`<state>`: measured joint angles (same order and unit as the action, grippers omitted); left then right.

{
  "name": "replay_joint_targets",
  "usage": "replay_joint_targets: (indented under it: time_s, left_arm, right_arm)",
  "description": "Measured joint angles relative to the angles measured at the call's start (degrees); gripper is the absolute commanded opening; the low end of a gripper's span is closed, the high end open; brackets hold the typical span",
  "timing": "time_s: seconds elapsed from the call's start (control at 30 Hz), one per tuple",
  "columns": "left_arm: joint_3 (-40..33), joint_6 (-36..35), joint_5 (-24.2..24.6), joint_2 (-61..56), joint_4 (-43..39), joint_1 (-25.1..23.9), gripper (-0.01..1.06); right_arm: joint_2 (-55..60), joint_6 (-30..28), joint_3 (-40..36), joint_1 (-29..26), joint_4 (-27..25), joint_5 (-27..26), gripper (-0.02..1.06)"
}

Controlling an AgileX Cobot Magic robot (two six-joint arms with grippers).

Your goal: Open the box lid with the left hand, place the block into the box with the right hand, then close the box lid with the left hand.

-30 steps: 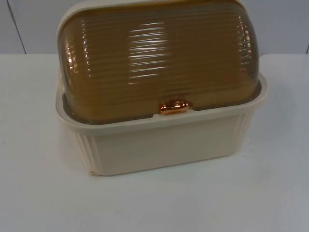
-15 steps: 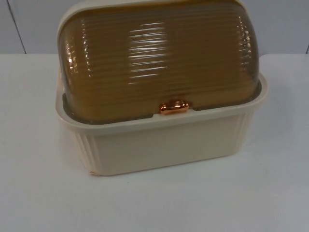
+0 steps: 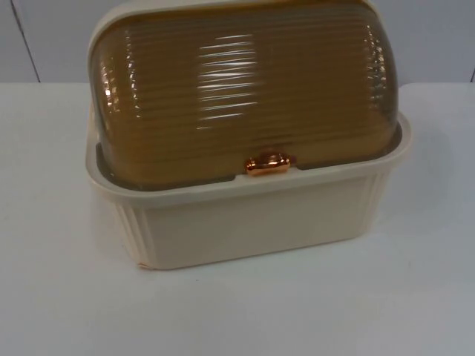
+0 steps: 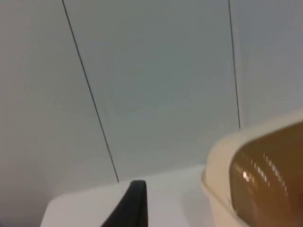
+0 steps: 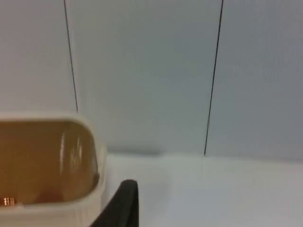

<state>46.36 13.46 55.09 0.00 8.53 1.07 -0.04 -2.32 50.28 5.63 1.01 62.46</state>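
A cream box [image 3: 252, 222] with ribbed sides stands in the middle of the white table. Its amber, ribbed, domed lid [image 3: 245, 96] is shut down over it, with a copper handle [image 3: 269, 164] at the lid's front edge. The box's end with the amber lid [image 4: 265, 175] appears in the left wrist view beyond a black fingertip [image 4: 132, 203]. The right wrist view has the box's other end [image 5: 52, 165] beside a black fingertip [image 5: 124, 201]. Both arms hang back from the box at either side.
The grey partition wall [image 3: 438, 37] with dark seams rises behind the table. White table surface [image 3: 245, 311] lies in front of the box and on both sides of it.
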Motion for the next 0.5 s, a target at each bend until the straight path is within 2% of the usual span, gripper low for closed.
replay_joint_targets:
  time_s: [0.17,0.4,0.5]
  left_arm:
    - [-3.7,-0.4,2.8,0.1,-1.6,0.0,1.05]
    - [-7.8,-2.5,3.4,0.1,-4.0,0.0,1.05]
    - [-8.6,-3.3,4.3,0.1,-5.7,0.0,1.05]
  right_arm:
    - [0.1,2.6,-8.8,0.0,0.0,1.1,1.05]
    - [0.2,2.8,-18.5,0.0,0.0,1.0,1.05]
    - [0.2,2.8,-20.3,0.0,0.0,0.7,1.05]
